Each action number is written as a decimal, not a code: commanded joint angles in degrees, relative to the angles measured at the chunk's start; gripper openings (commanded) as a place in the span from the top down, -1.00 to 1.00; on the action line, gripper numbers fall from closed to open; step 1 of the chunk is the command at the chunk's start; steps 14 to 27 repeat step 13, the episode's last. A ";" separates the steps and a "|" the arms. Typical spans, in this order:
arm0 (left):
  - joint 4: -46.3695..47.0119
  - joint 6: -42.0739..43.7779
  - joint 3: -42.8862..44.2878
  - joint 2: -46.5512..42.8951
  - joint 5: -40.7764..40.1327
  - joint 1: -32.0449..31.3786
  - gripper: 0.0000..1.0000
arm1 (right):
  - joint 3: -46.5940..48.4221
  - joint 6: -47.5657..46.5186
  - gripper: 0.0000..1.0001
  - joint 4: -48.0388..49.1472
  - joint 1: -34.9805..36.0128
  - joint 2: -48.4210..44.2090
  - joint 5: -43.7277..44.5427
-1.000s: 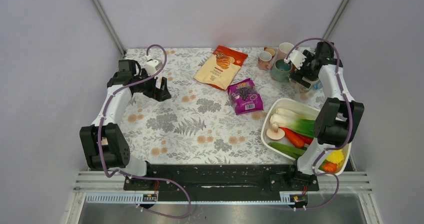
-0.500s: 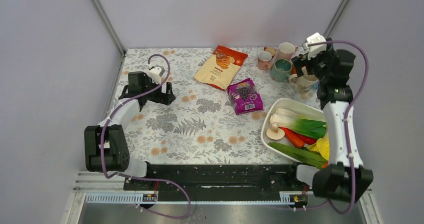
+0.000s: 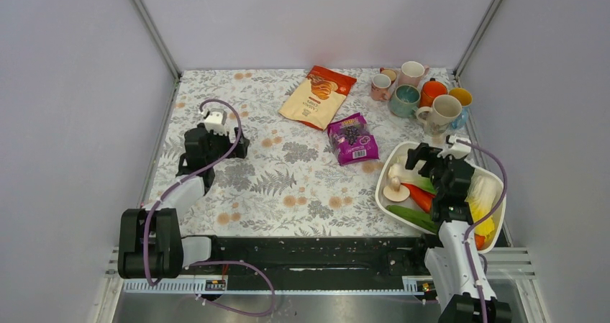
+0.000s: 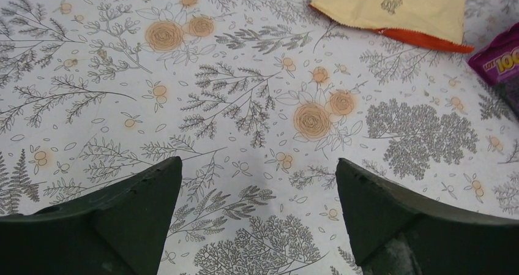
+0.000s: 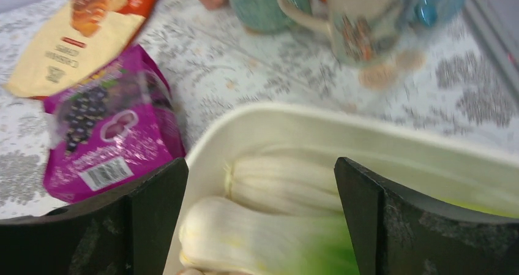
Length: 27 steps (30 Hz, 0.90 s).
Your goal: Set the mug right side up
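Observation:
A cream mug (image 3: 444,111) stands upright, mouth up, at the back right among several other upright mugs. It also shows blurred in the right wrist view (image 5: 361,24). My right gripper (image 3: 423,155) is open and empty. It hangs over the far end of the white tray (image 3: 383,170), well short of the mugs. In its wrist view the right gripper (image 5: 260,189) frames pale leek stalks (image 5: 281,183). My left gripper (image 3: 239,144) is open and empty, low over the floral tablecloth at the left. Its wrist view shows the left gripper (image 4: 257,183) over bare cloth.
A teal mug (image 3: 404,100), orange mug (image 3: 432,91), yellow-and-blue mug (image 3: 462,97), white mug (image 3: 411,71) and pink mug (image 3: 380,85) cluster at back right. A purple snack bag (image 3: 352,138) and a tan-and-orange bag (image 3: 316,95) lie mid-table. The tray holds vegetables.
My right arm has drawn back from the mug cluster to above the tray, leaving the cream mug upright. My left arm has come down a little at the left.

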 commanded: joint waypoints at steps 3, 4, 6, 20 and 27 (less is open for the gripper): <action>13.19 -5.42 -3.16 -3.60 -2.39 0.05 -0.98 | -6.77 6.30 -0.99 7.07 1.80 -2.87 12.95; 13.09 -5.69 -3.04 -3.51 -3.05 0.00 -0.98 | -7.16 6.30 -0.99 7.35 2.15 -2.62 13.24; 12.62 -6.85 -2.57 -3.14 -5.48 0.04 -0.98 | -7.96 6.24 -0.99 8.97 3.05 -2.00 13.70; 12.27 -3.77 -3.52 -3.23 -9.30 0.00 -0.98 | -9.49 5.47 -0.99 12.90 5.89 0.71 15.78; 12.27 -3.77 -3.52 -3.23 -9.30 0.00 -0.98 | -9.49 5.47 -0.99 12.90 5.89 0.71 15.78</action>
